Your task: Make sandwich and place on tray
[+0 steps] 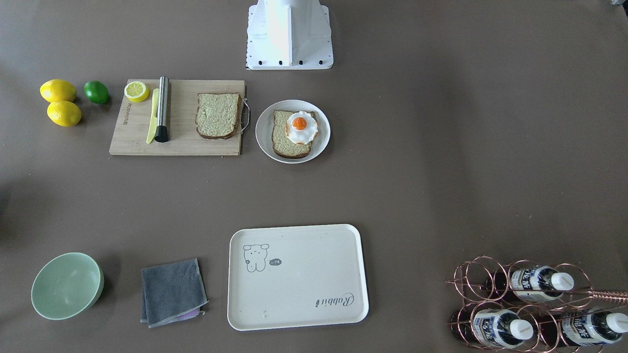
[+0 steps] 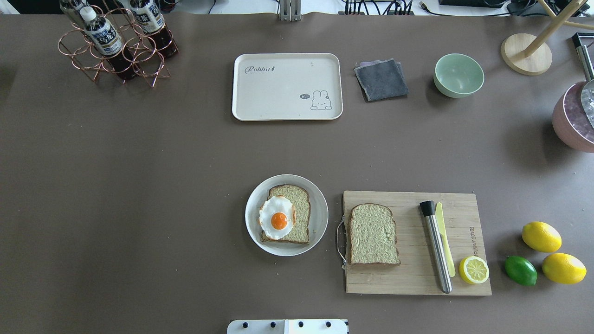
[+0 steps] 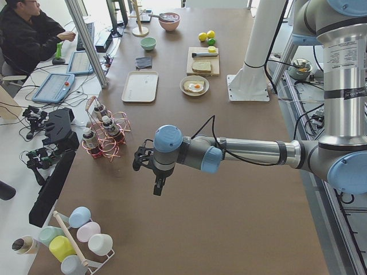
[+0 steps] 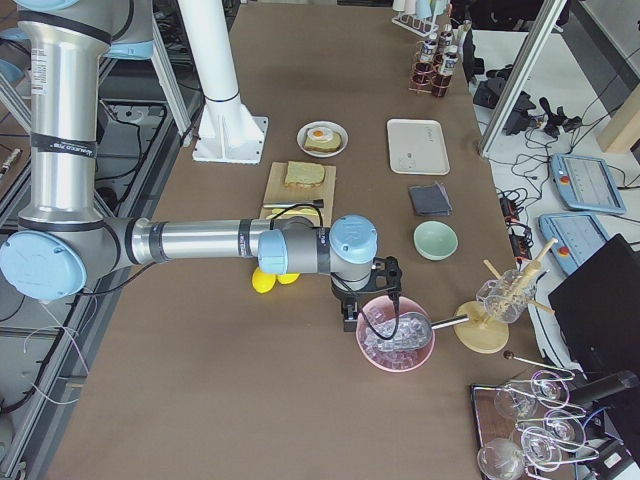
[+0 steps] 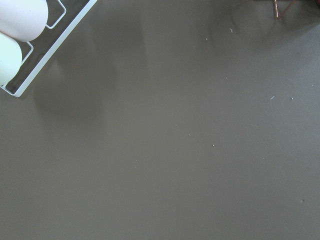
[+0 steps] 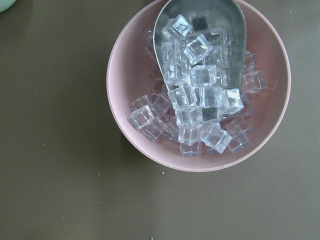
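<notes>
Tan bread slice (image 2: 374,234) on the cutting board (image 2: 408,278) must go onto the fried egg (image 2: 277,217) next. Left end effector (image 3: 159,184) and right end effector (image 4: 352,315): both open and empty.

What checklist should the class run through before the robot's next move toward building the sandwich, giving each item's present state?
1. White fried egg with orange yolk rests on tan bread slice on round white plate: ok.
2. Second tan bread slice lies flat, uncovered, on wooden cutting board: ok.
3. Cream-white rectangular plastic tray holds nothing: ok.
4. Left tool open: ok.
5. Right tool open: ok.
6. Tools near the bread: not ok; both hang far from it.
</notes>
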Robot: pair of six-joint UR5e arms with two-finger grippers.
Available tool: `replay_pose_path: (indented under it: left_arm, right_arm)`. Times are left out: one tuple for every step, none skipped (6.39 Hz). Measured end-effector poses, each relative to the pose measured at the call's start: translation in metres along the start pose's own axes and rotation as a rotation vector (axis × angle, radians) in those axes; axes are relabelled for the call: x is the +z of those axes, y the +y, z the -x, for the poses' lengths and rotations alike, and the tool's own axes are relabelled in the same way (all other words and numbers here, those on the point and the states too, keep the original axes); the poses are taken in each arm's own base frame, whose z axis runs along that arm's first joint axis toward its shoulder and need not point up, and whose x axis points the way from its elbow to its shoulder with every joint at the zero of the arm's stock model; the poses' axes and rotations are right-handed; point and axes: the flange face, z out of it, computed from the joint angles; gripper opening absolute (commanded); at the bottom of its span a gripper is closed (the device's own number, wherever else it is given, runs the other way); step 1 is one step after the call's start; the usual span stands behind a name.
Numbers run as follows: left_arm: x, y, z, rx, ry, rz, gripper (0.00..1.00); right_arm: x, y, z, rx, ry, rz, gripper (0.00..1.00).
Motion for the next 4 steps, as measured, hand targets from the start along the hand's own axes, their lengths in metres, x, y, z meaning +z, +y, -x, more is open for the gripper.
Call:
replay_pose_path:
  left_arm:
    - [0.0000,0.0002,0.0000,0.000,0.000,0.000,0.98]
    - [0.0000,0.0005,0.0001,0.000,0.000,0.000,0.98]
    - [0.0001,0.0006,0.0001,0.000,0.000,0.000,0.98]
    - [0.0001,0.0007,0.0001,-0.001,0.000,0.001,0.98]
  right_arm:
    - [0.0004,0.0008,-0.0004,0.000,-0.001,0.001,1.00]
    - [0.0008,0.0022,-0.0008,0.001,-0.001,0.002,1.00]
    - [0.0009,0.0033,-0.0010,0.002,-0.001,0.002,1.00]
    - [0.0012,0.0043,-0.0014,0.003,0.000,0.003,1.00]
